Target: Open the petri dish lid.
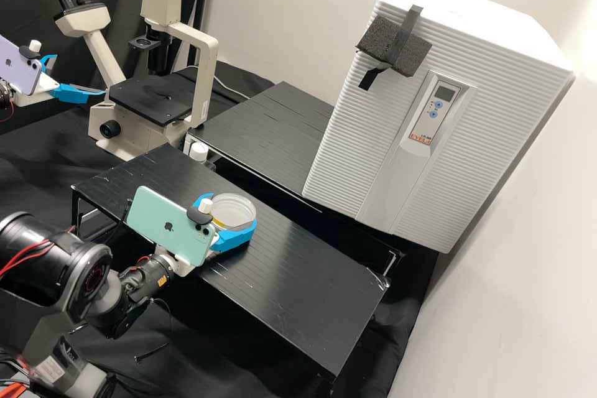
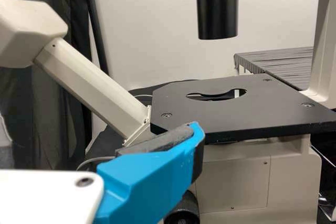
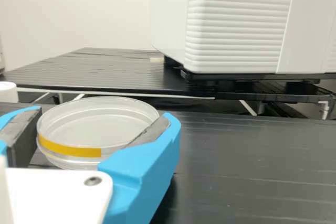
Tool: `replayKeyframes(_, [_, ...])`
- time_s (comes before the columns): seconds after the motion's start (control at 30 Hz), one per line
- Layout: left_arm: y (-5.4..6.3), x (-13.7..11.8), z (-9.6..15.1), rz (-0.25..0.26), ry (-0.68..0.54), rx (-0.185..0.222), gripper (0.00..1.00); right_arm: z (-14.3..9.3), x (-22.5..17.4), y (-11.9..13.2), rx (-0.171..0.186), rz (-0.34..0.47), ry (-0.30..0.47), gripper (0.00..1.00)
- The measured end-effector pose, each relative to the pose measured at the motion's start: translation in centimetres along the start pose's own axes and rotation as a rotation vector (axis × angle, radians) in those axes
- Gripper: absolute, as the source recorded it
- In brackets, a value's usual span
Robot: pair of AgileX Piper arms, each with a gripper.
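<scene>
One dish [image 3: 65, 160] on the black table [image 3: 252, 166], and the right gripper [image 3: 102, 115], closed around it, looks to have it by the sides! By the microscope [image 1: 164, 98], the left gripper [image 1: 79, 75] gapes, holding nothing. Light, stiff, slick plastic, I'd judge, and a hard squeeze might crack it: steady that base low on its wall, take the lid [image 3: 94, 124] by its rim.
</scene>
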Motion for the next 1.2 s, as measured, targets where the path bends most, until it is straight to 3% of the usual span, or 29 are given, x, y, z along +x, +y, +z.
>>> replayKeyframes(0.2, [0.0,0.0,0.0,0.000,0.000,0.000,1.00,-0.5,-0.3,-0.1,0.023,0.019,-0.008,0.00])
replayKeyframes(0.57, [0.0,0.0,0.0,0.000,0.000,0.000,1.00,-0.9,-1.3,-0.4,0.009,-0.009,-0.084,0.00])
replayKeyframes(0.77, [0.0,0.0,0.0,0.000,0.000,0.000,1.00,-1.6,-1.8,-1.1,0.000,-0.012,-0.089,0.00])
replayKeyframes(0.8, [0.0,0.0,0.0,0.000,0.000,0.000,1.00,-1.6,-1.9,-1.2,0.000,-0.012,-0.092,1.00])
replayKeyframes(1.2, [0.0,0.0,0.0,0.000,0.000,0.000,1.00,-2.2,-2.5,-1.9,-0.011,-0.005,-0.095,1.00])
